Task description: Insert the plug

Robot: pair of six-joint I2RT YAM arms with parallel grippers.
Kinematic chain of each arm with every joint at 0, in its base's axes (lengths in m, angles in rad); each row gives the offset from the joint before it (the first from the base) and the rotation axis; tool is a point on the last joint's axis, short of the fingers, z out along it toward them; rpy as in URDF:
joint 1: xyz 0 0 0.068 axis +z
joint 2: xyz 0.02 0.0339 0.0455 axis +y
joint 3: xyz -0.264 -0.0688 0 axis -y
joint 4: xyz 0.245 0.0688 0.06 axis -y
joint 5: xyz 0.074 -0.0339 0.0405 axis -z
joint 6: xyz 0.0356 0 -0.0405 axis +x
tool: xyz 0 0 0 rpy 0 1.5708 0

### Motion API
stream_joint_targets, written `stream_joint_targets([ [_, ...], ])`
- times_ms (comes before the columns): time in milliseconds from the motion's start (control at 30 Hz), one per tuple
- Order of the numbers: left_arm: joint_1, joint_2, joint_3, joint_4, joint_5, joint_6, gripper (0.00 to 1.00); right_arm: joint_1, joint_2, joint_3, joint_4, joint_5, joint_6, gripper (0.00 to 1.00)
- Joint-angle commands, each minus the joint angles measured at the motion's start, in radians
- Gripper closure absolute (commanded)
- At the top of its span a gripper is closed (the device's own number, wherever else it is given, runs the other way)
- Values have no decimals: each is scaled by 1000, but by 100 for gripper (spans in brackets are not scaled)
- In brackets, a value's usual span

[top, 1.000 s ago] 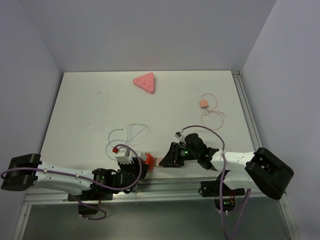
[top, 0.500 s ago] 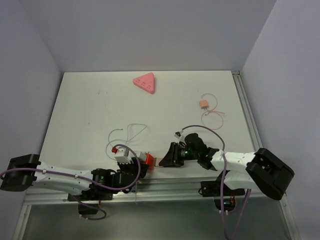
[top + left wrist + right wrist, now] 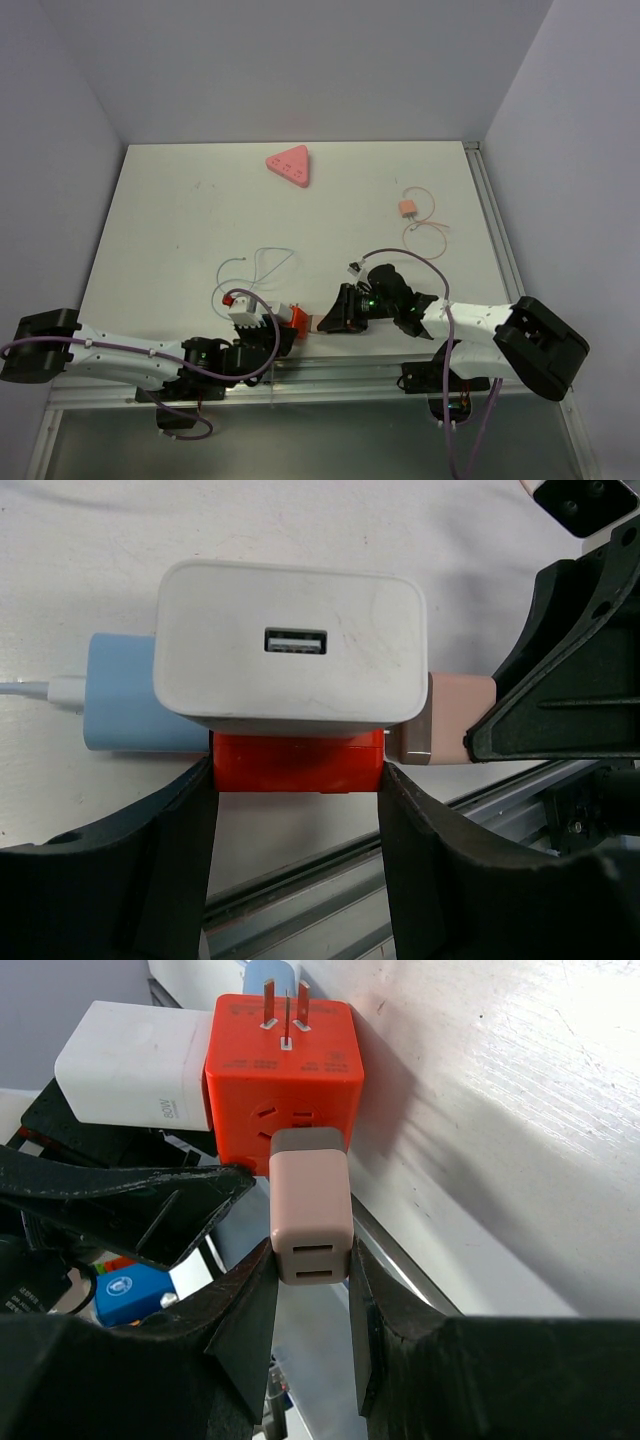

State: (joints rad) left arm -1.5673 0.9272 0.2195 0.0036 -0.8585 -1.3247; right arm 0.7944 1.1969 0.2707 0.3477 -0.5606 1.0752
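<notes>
White counter (image 3: pixel 180 220), near edge: our right hand (image 3: pixel 310 1260) clenches pink plastic plug (image 3: pixel 311 1222) against orange cube adapter (image 3: pixel 282 1070); left hand (image 3: pixel 297 780) grasps adapter.

Four plugs (image 3: pixel 310 1210), one cube (image 3: pixel 285 1070), one triangle (image 3: pixel 291 165)

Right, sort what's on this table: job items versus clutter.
Job: red adapter cube, carrying white charger and blue plug; pink plug in right gripper; left gripper gripping the cube.
Lying about: pink triangle; peach block on its thin cable.
</notes>
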Motion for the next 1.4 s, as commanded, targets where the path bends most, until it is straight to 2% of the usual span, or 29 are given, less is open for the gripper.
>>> stream_joint_targets([
  [0,-5,1,-23,-1,122,-21,100,11,-28,38,28,41,-6,100],
  [300,-5,-10,-25,-1,122,-34,100,12,-69,25,20,65,9,100],
  [600,-4,-28,-51,53,147,-25,100,12,39,22,111,31,12,100],
  [733,-4,-37,-66,44,157,-50,100,12,105,38,168,-30,-24,100],
  [900,9,-36,-69,29,184,-65,100,12,118,133,-8,-3,-119,100],
  [1033,24,-4,-66,104,220,-27,100,20,116,203,-110,4,-167,100],
  [1200,36,25,-55,156,260,22,100,17,220,332,-249,-79,-279,100],
  [1367,47,-16,-94,174,279,18,100,-3,288,410,-371,-148,-388,100],
])
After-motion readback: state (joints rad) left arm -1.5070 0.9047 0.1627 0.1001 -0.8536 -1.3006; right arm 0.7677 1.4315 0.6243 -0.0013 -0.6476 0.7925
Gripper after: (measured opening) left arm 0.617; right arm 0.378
